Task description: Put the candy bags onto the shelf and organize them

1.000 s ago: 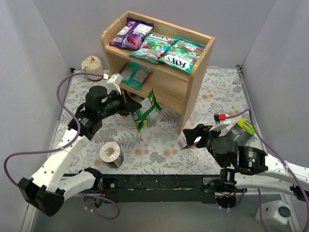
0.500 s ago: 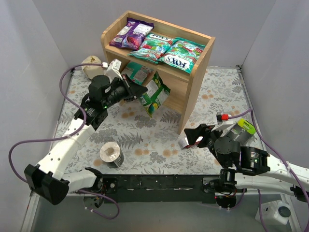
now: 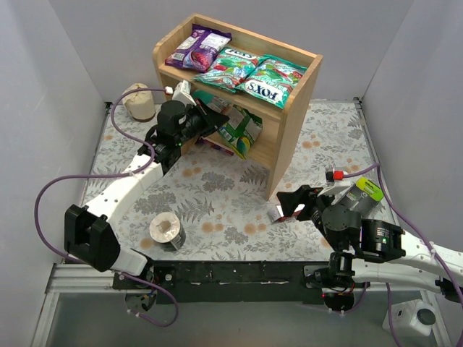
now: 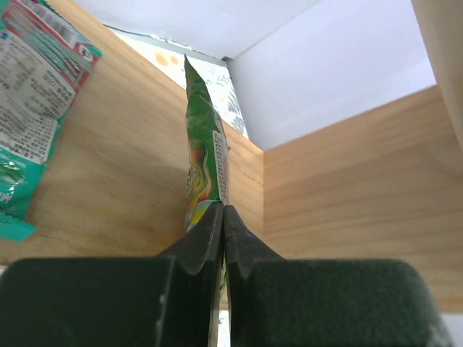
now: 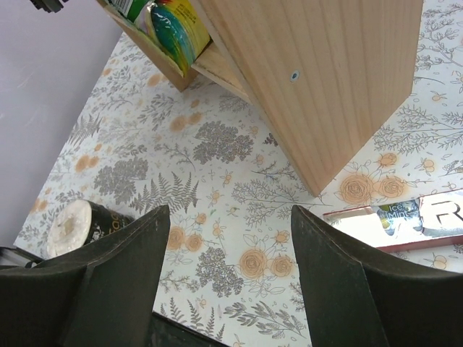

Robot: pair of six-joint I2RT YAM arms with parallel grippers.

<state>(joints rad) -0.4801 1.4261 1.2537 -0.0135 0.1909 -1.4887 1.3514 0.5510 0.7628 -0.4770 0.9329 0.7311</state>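
Note:
My left gripper (image 3: 214, 121) is shut on the edge of a green candy bag (image 3: 241, 133) and holds it inside the lower tier of the wooden shelf (image 3: 296, 119). In the left wrist view the left gripper (image 4: 223, 215) pinches the bag (image 4: 202, 155) edge-on, above the lower shelf board. A teal bag (image 4: 32, 94) lies flat on that tier to the left. On the top tier lie a purple bag (image 3: 197, 49) and two green FOX'S bags (image 3: 275, 78). My right gripper (image 3: 295, 203) is open and empty over the mat right of the shelf.
A slim red-and-white box (image 3: 275, 214) lies by the shelf's front right corner; it also shows in the right wrist view (image 5: 405, 217). A grey tape roll (image 3: 167, 231) sits at the front left. A beige lump (image 3: 137, 100) is at the back left.
My left arm has carried the green bag back, from above the mat into the shelf's lower tier. The right arm has stayed still.

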